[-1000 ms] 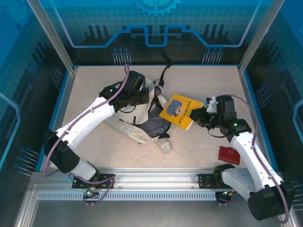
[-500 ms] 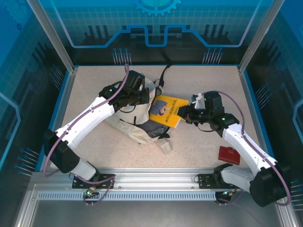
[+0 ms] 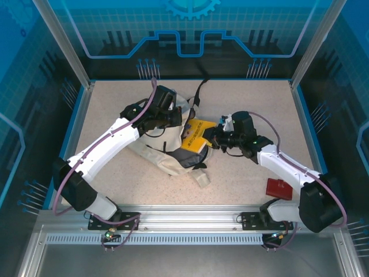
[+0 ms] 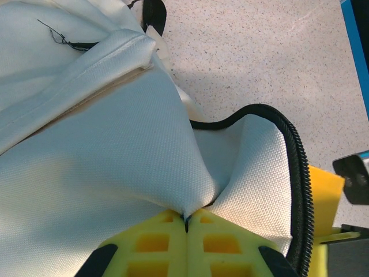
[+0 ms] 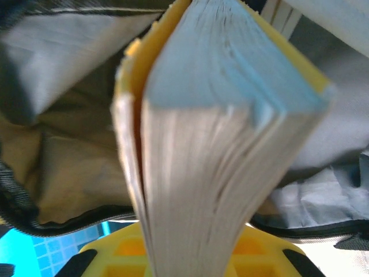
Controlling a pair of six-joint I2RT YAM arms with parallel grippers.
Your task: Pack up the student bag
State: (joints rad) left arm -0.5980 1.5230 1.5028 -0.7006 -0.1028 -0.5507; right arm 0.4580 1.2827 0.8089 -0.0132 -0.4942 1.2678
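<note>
yellow book edge sits in student bag mouth; table spreads beyond.

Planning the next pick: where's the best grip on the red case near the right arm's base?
Top-down, probably. The red case lies flat on the table, nothing touching it, so drop the jaws over its narrower span and pinch the two long edges.

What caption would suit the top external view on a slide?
The left gripper pinches fabric of the student bag; the right gripper holds a yellow book at its opening.
</note>
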